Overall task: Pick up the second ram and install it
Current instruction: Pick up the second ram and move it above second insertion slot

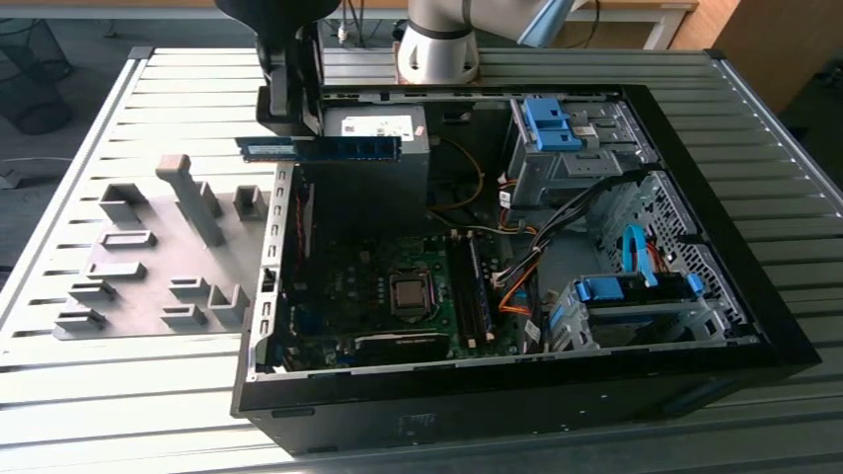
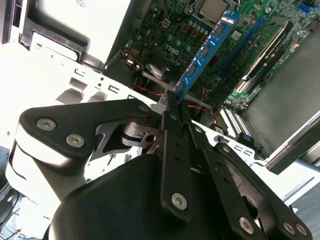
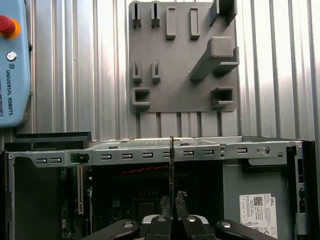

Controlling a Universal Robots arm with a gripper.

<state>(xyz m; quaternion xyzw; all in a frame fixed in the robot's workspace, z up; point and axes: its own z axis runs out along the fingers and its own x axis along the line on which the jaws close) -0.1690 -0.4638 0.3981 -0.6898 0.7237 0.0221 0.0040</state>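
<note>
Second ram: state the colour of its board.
The second ram is blue; it shows best in the second wrist view.

Robotics lab or workshop. In the exterior view we see a slatted metal table (image 1: 106, 395), an opened PC case (image 1: 791, 346) at centre, a grey fixture plate (image 1: 185, 265) at the exterior view's left, and the arm's base (image 1: 441, 49) at top centre. The first wrist view adds a teach pendant (image 3: 12, 75) with a red stop button (image 3: 6, 25).
</note>
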